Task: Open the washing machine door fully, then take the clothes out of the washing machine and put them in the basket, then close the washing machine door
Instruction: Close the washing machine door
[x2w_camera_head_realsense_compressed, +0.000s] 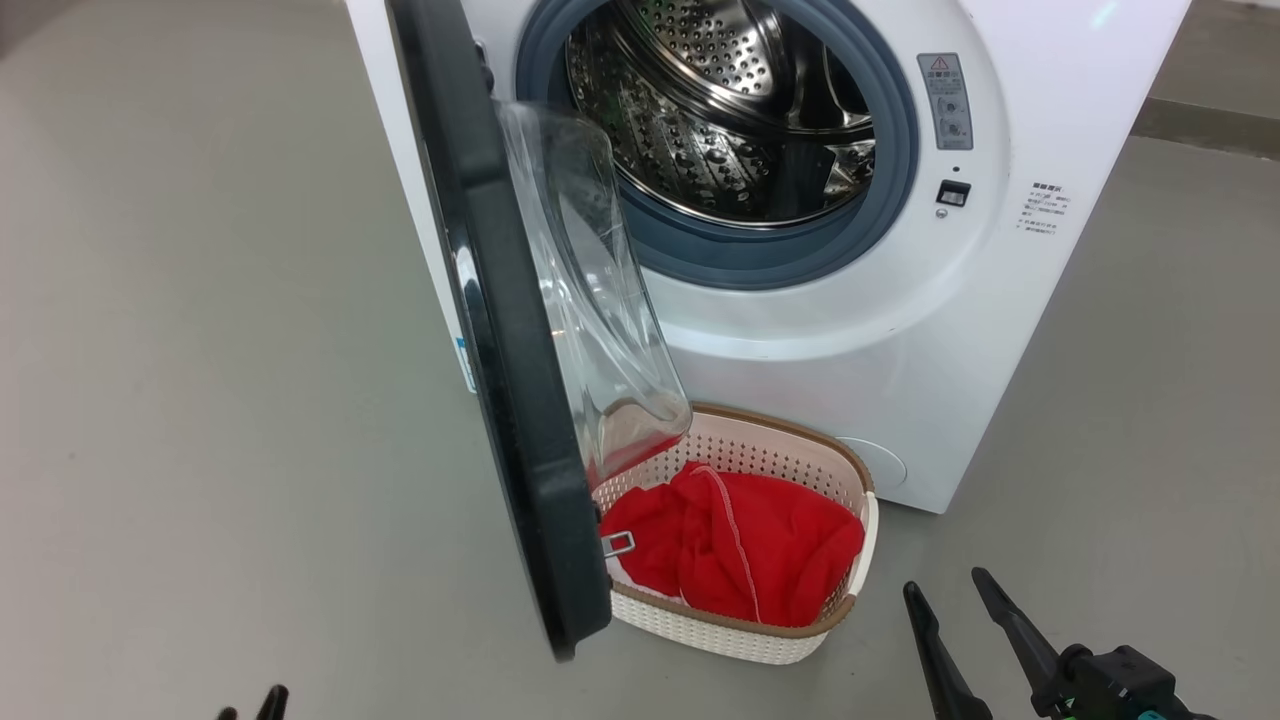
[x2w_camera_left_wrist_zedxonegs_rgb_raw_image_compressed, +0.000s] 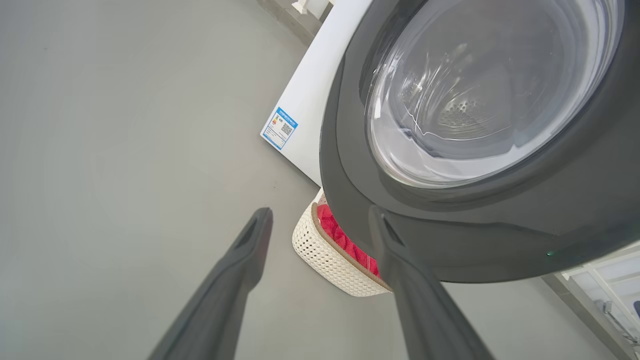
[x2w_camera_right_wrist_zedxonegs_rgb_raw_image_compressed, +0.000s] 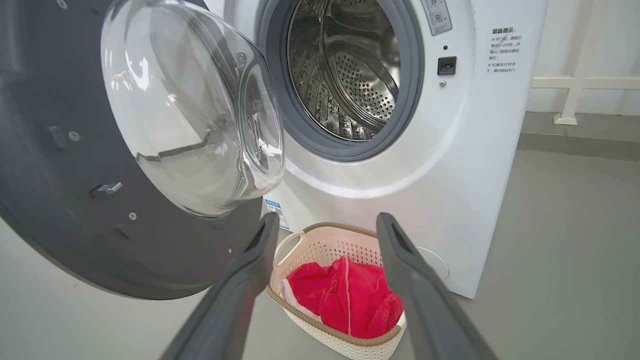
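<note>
**Head view: washing machine door (x2w_camera_head_realsense_compressed: 510, 420) open, clothes (x2w_camera_head_realsense_compressed: 730, 545) in the basket (x2w_camera_head_realsense_compressed: 770, 455), both grippers released**

You see the door swung out from the washing machine (x2w_camera_head_realsense_compressed: 900, 330) and turned edge-on to the head camera. Its black rim runs from the top of the view down towards the floor (x2w_camera_head_realsense_compressed: 200, 400). Its clear glass bowl (x2w_camera_head_realsense_compressed: 590, 300) bulges to the right, towards the opening. Inside the grey-blue gasket (x2w_camera_head_realsense_compressed: 760, 260), the steel drum (x2w_camera_head_realsense_compressed: 720, 110) shows bare perforated metal.

The red clothes lie heaped in the basket, which sits on the floor right against the machine's front, below the opening. The door's lower edge hangs over the basket's left end.

Your right gripper (x2w_camera_head_realsense_compressed: 945, 583) is at the lower right, just beside the basket. Its two dark fingers are spread and grasp nothing. In the right wrist view those fingers frame the basket and the red fabric, with the door's grey inner face to the left.

Your left gripper (x2w_camera_head_realsense_compressed: 252, 702) barely pokes in at the bottom edge, left of the door. The left wrist view shows its fingers wide apart and empty, facing the door's outer face. One finger overlaps the black rim there, but you cannot tell whether it touches. A small blue label (x2w_camera_left_wrist_zedxonegs_rgb_raw_image_compressed: 280, 128) sits low on the machine's white front.
</note>
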